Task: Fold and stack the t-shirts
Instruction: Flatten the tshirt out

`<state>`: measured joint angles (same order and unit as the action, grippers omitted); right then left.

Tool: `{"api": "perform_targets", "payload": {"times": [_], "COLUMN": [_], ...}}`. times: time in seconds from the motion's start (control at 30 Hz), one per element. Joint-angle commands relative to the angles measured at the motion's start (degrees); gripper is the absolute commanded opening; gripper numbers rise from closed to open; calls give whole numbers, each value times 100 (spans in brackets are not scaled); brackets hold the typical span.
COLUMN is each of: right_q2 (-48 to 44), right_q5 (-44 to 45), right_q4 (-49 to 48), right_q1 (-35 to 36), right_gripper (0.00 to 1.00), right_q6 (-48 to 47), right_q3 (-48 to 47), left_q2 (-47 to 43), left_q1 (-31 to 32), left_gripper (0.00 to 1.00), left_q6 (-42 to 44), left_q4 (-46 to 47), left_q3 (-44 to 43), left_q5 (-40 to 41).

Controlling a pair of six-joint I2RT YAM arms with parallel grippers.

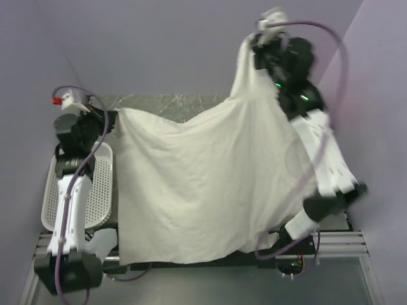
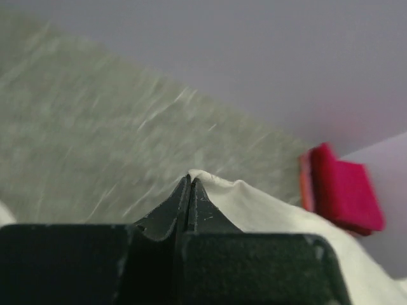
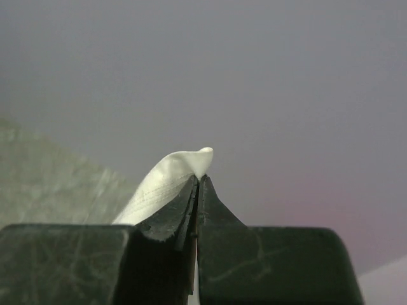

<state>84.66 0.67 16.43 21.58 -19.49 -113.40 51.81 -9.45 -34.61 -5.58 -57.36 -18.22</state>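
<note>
The left gripper (image 1: 114,115) is pinched closed on one corner of the cream-white t-shirt (image 1: 203,184), well above the table (image 1: 172,103), with bare tabletop ahead of it. The right gripper (image 1: 257,46) is clamped on another corner, raised high, with mostly blank wall beyond it. Between them the upper edge sags. The cloth hangs wide, and its lower edge drapes over the near table edge. A white basket (image 1: 102,184) sits under the left arm, just left of the cloth's left edge. A folded crimson-pink t-shirt (image 2: 346,190) lies ahead and right of the left gripper.
</note>
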Motion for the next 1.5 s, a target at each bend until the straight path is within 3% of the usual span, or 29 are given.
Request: {"api": "perform_targets", "payload": {"times": [0.0,0.03,0.17,0.3,0.4,0.57,0.97,1.2,1.47], "right_q2": [2014,3020,5303,5876,6053,6009,5623,5156,5096], "right_q5": [-760,-848,-718,55,241,188,-49,-891,-998], "right_q4": [237,369,1212,748,634,555,617,352,318], "right_q1": [-93,-76,65,180,127,39,-225,-277,-339], "right_gripper": [0,0,0,0,0,0,0,0,0], "right_q6": [428,445,236,-213,-266,-249,15,146,129], "right_q3": [-364,-697,-2989,-2712,-2573,-2502,-2529,-2168,-2203], "left_q2": [1228,1600,3534,5273,5864,6113,5306,5163,5154], "left_q1": [-65,-74,-22,-13,-21,-21,-30,-39,-206], "left_gripper": [0,0,0,0,0,0,0,0,0], "left_q6": [174,139,261,508,622,736,912,965,965], "left_q4": [66,110,-240,-680,-926,-1006,-752,-769,-523], "left_q3": [428,384,-693,-1812,-2270,-2437,-2341,-2499,-2253], "left_q5": [829,855,1127,1391,1628,1787,1505,1567,1628]}}
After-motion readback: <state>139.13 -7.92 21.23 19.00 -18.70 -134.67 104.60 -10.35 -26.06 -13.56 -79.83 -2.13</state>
